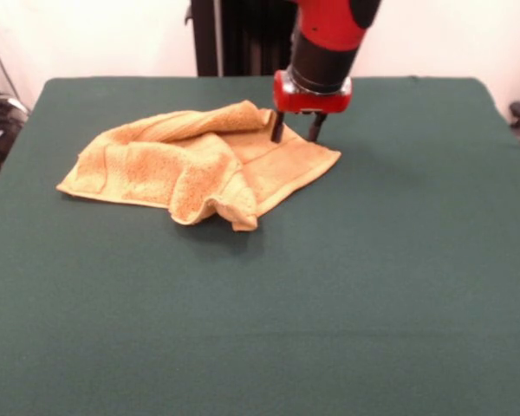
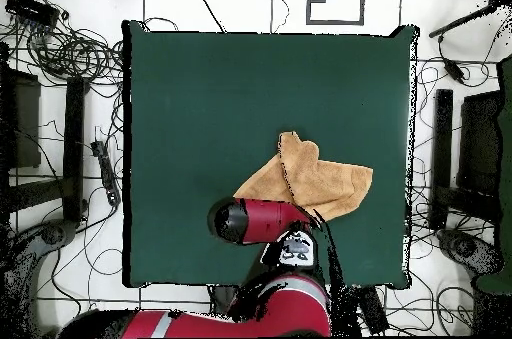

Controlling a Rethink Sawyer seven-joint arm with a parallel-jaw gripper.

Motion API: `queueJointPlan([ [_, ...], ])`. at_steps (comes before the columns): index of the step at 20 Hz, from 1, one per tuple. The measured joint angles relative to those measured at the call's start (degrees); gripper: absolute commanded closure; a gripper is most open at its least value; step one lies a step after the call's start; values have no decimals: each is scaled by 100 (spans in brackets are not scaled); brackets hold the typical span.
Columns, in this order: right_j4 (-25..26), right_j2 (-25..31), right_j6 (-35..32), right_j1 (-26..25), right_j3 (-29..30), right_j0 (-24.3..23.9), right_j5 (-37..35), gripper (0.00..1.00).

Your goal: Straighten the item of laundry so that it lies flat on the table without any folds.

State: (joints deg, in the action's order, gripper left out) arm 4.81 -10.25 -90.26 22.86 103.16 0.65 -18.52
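The towel [image 1: 199, 165] lies crumpled on the far half of the green desk [image 1: 260, 329], well short of flat: in the front view one layer is folded over itself into a thick roll along the near side, another ridge runs across the top, and only the corner pointing right lies as a single flat layer. The end effector [image 1: 295, 130] hangs just above that flat corner, its two dark fingers [image 1: 277, 128] parted with a gap between them and nothing held, so it is released. I judge the step in hand to be the approach for a grasp at this corner or at the ridge beside it; the task is at an early stage, since most of the cloth is doubled. The next move calls for lowering until the fingers straddle one layer only, closing, then drawing the cloth outward so the fold opens. There is plenty of bare desk toward the camera and to the right in the front view for such a pull; the far edge of the desk is nearer, so pulling that way leaves less room. In the overhead view the arm [image 2: 265, 223] covers part of the towel
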Motion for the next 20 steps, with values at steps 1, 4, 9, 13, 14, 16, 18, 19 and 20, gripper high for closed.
queueJointPlan([
  [1,-1,1,0,0,0,-4,0,0],
  [4,-1,2,0,1,0,-11,0,0],
  [9,0,27,-1,0,-2,-15,0,100],
  [13,1,56,-1,5,0,-35,-3,100],
  [14,1,64,-1,7,2,-44,-3,100],
  [16,1,80,-1,14,10,-67,-3,100],
  [18,1,103,-1,24,22,-98,-2,100],
  [19,1,111,-1,27,26,-109,-2,100],
  [20,1,131,-1,37,37,-136,-1,100],
])
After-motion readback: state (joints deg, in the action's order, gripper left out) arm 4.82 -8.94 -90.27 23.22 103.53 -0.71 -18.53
